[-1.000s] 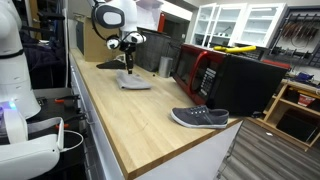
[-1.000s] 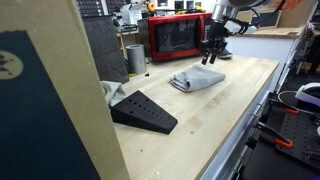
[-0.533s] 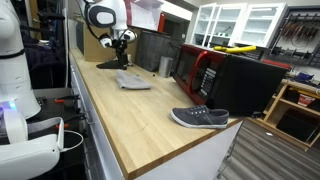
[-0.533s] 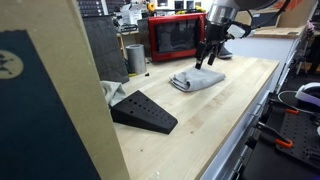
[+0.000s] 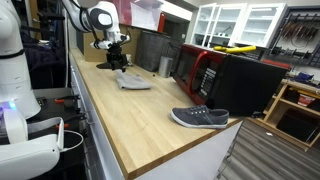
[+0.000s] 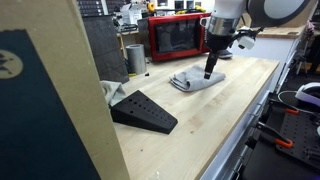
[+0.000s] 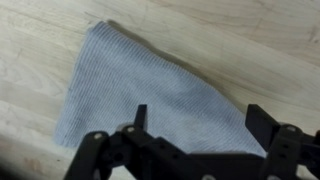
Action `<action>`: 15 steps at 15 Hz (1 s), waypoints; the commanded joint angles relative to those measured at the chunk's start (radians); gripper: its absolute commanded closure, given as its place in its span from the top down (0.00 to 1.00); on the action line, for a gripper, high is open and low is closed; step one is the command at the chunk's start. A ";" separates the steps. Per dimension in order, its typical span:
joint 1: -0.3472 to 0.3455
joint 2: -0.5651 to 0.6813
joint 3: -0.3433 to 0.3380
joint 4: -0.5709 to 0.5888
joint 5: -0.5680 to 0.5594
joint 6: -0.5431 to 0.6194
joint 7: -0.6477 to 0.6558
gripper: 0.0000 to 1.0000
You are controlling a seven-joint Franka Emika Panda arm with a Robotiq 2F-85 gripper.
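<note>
A folded grey cloth (image 7: 140,90) lies flat on the light wooden worktop (image 7: 250,40). My gripper (image 7: 200,120) hangs above it, open, with nothing between its fingers (image 7: 268,122). In both exterior views the gripper (image 5: 113,52) (image 6: 209,68) hovers over the cloth (image 5: 134,82) (image 6: 196,80), clear of it.
A grey shoe (image 5: 200,117) lies near the worktop's corner. A red microwave (image 6: 176,36) and a metal cup (image 6: 135,58) stand at the back. A black wedge (image 6: 144,111) lies on the worktop beside a large cardboard box (image 6: 50,100).
The gripper has opened wider and moved down a little. The cloth stays flat on the worktop.
</note>
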 commanded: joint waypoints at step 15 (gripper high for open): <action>-0.083 0.281 0.151 0.171 -1.128 0.084 0.454 1.00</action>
